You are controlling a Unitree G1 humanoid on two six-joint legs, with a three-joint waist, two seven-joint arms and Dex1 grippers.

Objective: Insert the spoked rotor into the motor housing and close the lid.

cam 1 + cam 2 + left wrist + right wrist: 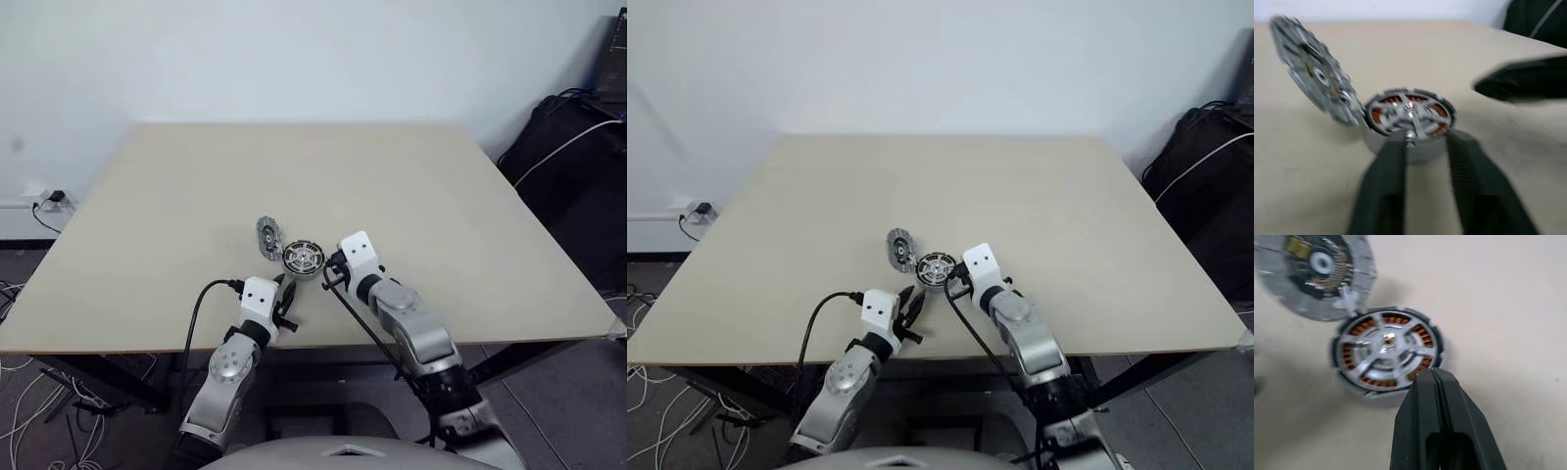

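The copper-wound spoked rotor (1387,348), a round ring of brown windings under a silver spoked centre, already sits inside the shiny silver shallow motor housing (1410,147) near the front middle of the pale beige bench (441,196), so the insertion looks done and the step in hand appears to be closing the lid. The flat grey metal lid (1315,73), a disc with a raised hub, stands tilted up on its edge against the far-left side of the housing, its inner face turned toward the rotor, touching the housing rim at its lower edge. The right hand (1434,374) has its two black fingers pressed together with nothing between them; their tip rests at or just over the near rim of the housing, though real contact cannot be told. The left hand (1425,147) has its fingers parted by a narrow gap, empty, aimed at the housing's near wall and just short of it. The next move probably calls for tipping the lid over the rotor while the housing is steadied, with hub and centre lined up so the lid does not slide off sideways.
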